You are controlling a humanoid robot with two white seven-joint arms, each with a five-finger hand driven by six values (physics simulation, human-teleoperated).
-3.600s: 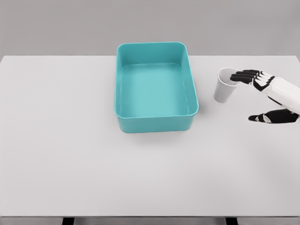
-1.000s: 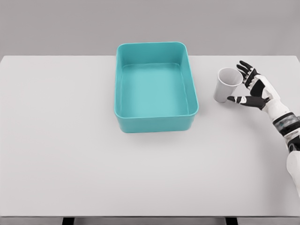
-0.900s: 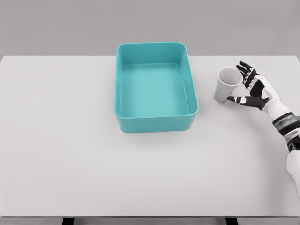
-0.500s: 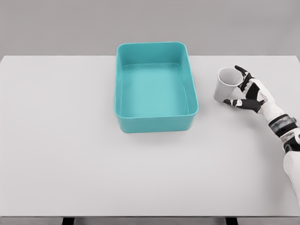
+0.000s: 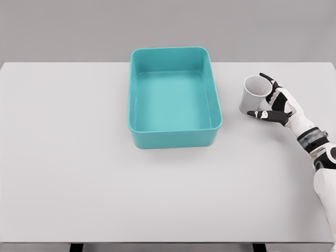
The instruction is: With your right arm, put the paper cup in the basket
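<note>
A white paper cup stands upright on the table, a short way right of the teal basket. My right hand is wrapped around the cup's right side: the fingers curl over its far rim and the thumb presses its near lower wall. The cup still rests on the table. The basket is rectangular and holds nothing. My left arm is out of view.
The white table spreads wide on all sides. My right forearm comes in from the lower right edge. A bare strip of table separates the cup from the basket's right wall.
The right hand has turned from flat beside the cup to an upright pose, then moved in and closed its fingers and thumb around the cup. The cup has barely shifted.
</note>
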